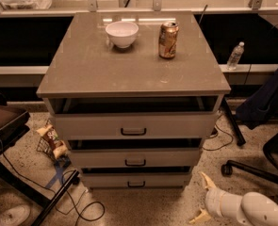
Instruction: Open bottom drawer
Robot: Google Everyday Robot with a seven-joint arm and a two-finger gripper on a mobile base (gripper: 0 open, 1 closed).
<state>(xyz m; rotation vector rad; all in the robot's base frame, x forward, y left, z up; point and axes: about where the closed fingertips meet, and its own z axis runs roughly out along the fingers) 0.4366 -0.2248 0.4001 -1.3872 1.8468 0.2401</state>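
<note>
- I hold the gripper low near the floor, right of the cabinet, jaws wide and empty, which I judge suits the lowest handle.
- The bottom drawer sits lowest, not yet pulled.

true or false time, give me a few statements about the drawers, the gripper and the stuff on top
1. The gripper is low down, to the right of the bottom drawer. True.
2. Its jaws are shut on the bottom drawer's handle. False: they are spread open and clear of the handle.
3. A white bowl sits on the cabinet top. True.
4. The can lies on its side. False: it stands upright, right of the bowl.
5. The water bottle stands beside the can. False: it is off the cabinet, further right.
</note>
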